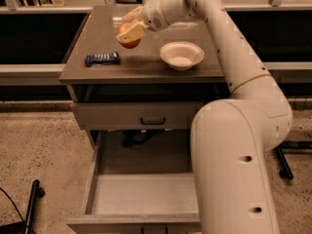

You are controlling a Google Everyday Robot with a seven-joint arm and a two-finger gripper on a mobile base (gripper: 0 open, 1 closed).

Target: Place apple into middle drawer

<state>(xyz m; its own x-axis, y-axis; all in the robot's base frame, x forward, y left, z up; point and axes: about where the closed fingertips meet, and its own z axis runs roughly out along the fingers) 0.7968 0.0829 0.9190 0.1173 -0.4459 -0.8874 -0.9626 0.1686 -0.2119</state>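
Note:
My gripper is shut on the red-orange apple and holds it lifted above the brown cabinet top, left of the cream bowl. The cream fingers cover the apple's upper part. The middle drawer is pulled open at the bottom of the view, a grey shallow box with a bare floor. My white arm runs down the right side and hides the drawer's right end.
A blue snack bar lies on the cabinet top at the left. The upper drawer front with a black handle is closed. A black pole lies on the speckled floor at lower left.

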